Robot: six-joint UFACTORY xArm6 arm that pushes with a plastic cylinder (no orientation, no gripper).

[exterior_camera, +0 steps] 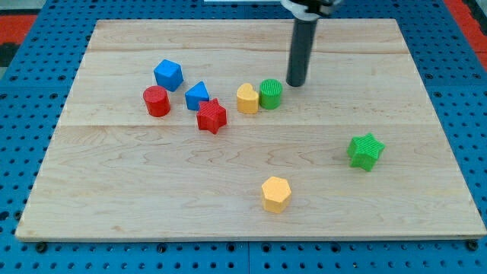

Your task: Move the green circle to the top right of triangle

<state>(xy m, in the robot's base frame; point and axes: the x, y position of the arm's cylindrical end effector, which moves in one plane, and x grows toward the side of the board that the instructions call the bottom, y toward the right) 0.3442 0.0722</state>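
The green circle (pixel 271 93) sits near the board's middle, touching a yellow heart-like block (pixel 247 98) on its left. The blue triangle (pixel 197 96) lies further left, with a red star (pixel 212 116) against its lower right. My tip (pixel 295 82) is just to the upper right of the green circle, a small gap away from it. The rod rises from there toward the view's top.
A blue cube-like block (pixel 168 74) and a red cylinder (pixel 157 101) sit left of the triangle. A green star (pixel 366 151) is at the right, a yellow hexagon (pixel 276 193) near the bottom middle. The wooden board (pixel 114 198) lies on a blue pegboard.
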